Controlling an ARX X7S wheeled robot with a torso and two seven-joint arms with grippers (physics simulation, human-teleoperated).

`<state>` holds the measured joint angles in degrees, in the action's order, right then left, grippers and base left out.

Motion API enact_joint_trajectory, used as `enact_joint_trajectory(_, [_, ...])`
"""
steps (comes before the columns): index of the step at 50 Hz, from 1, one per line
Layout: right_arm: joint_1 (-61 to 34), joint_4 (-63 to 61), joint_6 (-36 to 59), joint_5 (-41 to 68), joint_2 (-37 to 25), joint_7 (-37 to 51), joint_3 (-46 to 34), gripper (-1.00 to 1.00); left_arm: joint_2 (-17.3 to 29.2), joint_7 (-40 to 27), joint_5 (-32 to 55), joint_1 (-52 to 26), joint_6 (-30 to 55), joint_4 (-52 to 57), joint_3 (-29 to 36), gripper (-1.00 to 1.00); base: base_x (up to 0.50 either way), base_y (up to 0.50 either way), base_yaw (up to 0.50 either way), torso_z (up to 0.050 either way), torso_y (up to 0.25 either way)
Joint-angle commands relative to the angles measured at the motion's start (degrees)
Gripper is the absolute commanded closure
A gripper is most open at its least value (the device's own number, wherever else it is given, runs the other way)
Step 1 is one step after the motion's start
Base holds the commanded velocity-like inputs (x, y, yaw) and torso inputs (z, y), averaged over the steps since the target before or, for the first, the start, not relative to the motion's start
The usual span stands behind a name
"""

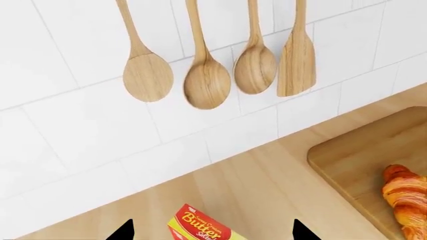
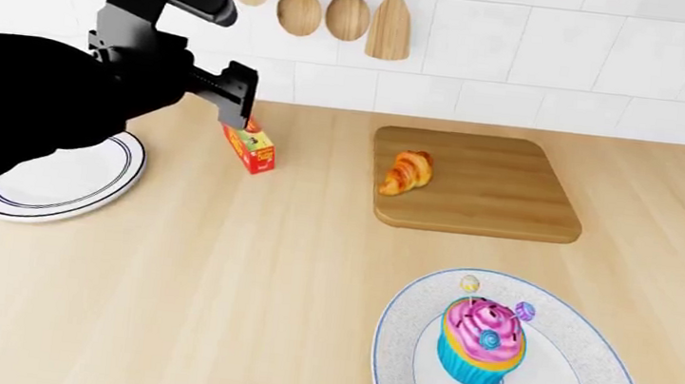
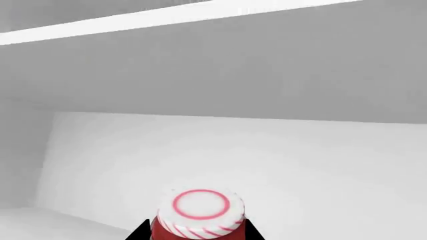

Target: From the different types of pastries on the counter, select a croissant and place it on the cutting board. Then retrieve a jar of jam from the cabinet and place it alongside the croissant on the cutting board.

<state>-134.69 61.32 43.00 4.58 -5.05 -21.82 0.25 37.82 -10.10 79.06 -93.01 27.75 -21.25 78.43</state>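
The jar of jam [image 3: 199, 215] and butter box [image 1: 199, 227] are cut off at their wrist views' edges, and the left gripper [image 2: 241, 95] hides the box's top in the head view.

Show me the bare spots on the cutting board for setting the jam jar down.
The cutting board is bare right of the croissant, through to its right edge. The left edge, where the croissant lies, is crowded. The jar sits between the right gripper's fingers.
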Motion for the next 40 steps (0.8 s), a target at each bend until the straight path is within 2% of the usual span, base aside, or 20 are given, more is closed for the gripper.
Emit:
enact_joint_trajectory(1, [-0.3,-5.91,3.35,6.91,-0.27,-2.66,1.0,1.0,1.28,-0.9,0.42,-0.54,0.57,1.85,-0.47,-1.0,0.0,0.0,0.0,0.0,0.0])
enact_joint_trajectory(10, [-0.3,-8.96,5.77,12.06,-0.28,-2.94,1.4,1.0,2.14,-1.39,0.62,-0.48,0.44,2.63,-0.9,-1.0,0.0,0.0,0.0,0.0,0.0])
enact_joint_trajectory(15, [-0.3,-12.82,9.81,20.79,-0.31,-5.55,1.85,1.0,2.18,-1.54,0.55,-0.39,0.63,2.65,-0.82,-1.0,0.0,0.0,0.0,0.0,0.0])
enact_joint_trajectory(40, [-0.3,-16.47,16.81,30.86,0.92,-3.7,2.13,1.0,1.99,-1.47,0.31,-0.05,0.46,2.12,-1.15,-1.0,0.0,0.0,0.0,0.0,0.0])
